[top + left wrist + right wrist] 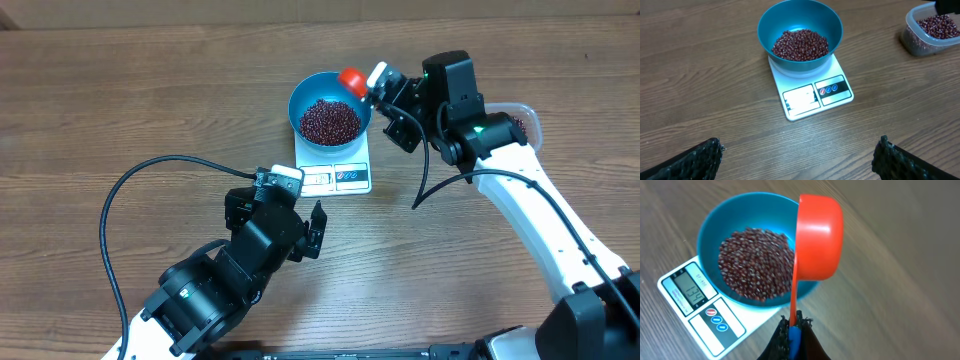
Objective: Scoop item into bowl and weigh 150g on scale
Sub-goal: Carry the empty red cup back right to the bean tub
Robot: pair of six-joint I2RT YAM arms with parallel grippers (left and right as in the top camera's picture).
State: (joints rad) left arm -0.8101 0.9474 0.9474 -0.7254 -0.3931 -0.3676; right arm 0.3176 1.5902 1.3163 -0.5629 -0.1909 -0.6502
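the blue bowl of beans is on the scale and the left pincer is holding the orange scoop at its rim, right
Not quite: the right pincer holds the orange scoop, shut on its handle, as the right wrist view shows. The left pincer is open and empty. The blue bowl of beans does sit on the scale.

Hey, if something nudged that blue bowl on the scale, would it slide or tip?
Probably slide: the bowl seems to rest loose on the smooth white scale. Tipping seems unlikely, since the beans lie low in it and add weight. A hard shove might spill them.
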